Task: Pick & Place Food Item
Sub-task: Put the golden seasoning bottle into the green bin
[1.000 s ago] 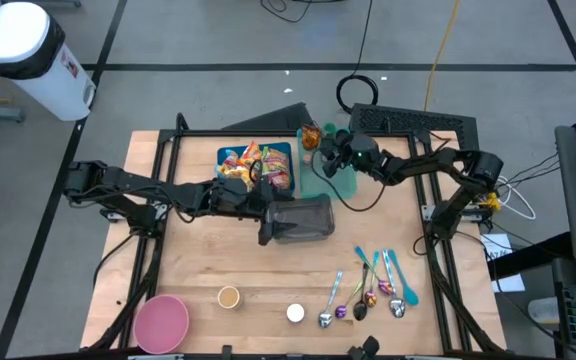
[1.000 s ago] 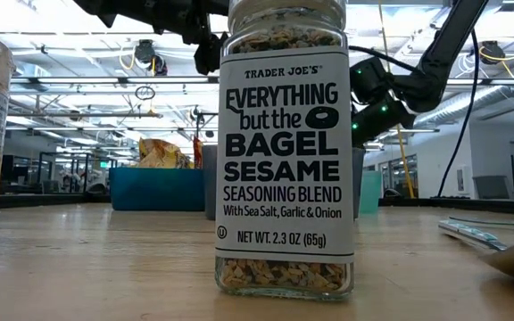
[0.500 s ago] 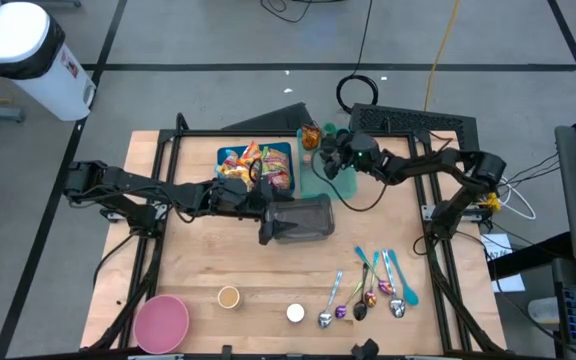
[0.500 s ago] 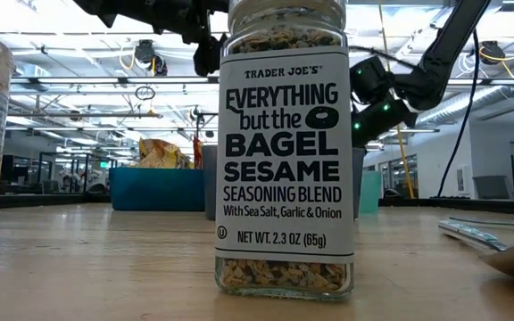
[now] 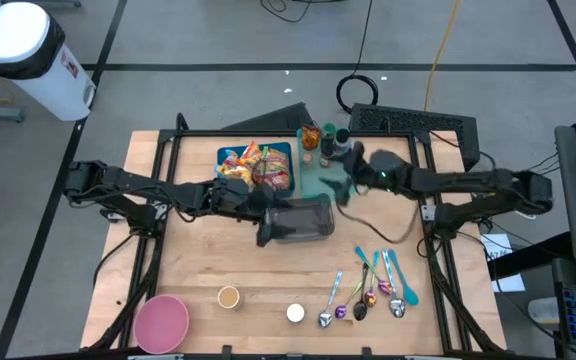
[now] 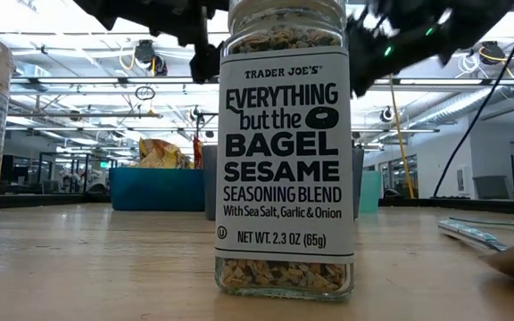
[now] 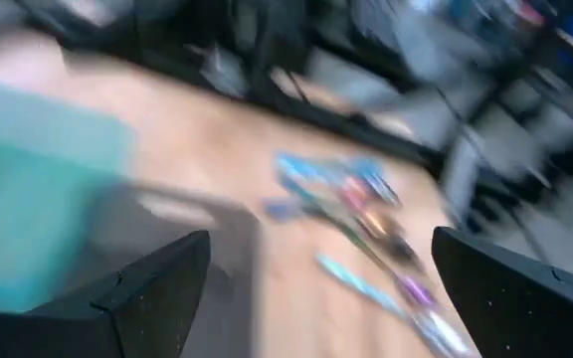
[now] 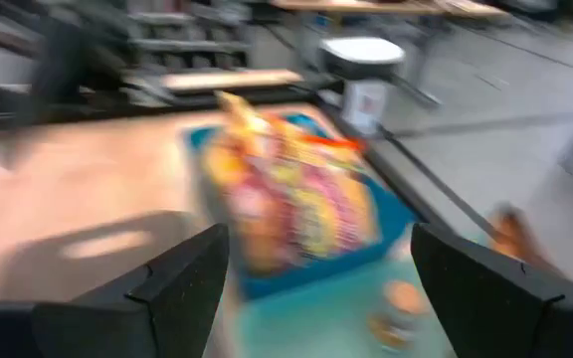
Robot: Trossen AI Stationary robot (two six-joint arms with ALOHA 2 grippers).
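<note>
Wooden counter [image 5: 268, 270] on grey floor [image 5: 168, 40], office room behind; left gripper [image 5: 268, 222] jaws released, right gripper [image 5: 343, 185] jaws spread, empty.

Pale wood-grain table [image 5: 258, 275] with a black frame; blue bin [image 5: 230, 156] crammed with orange, red and yellow snack packets [image 5: 265, 167], beside a teal tray [image 5: 318, 183] and a dark grey translucent container [image 5: 303, 218]. Pink bowl [image 5: 161, 322], tan cup [image 5: 228, 296], white cap [image 5: 295, 313], and spoons [image 5: 373, 285] in silver, purple and light blue. Clear seasoning jar [image 6: 284, 147] with white label and bold black lettering, beige speckled seeds inside
</note>
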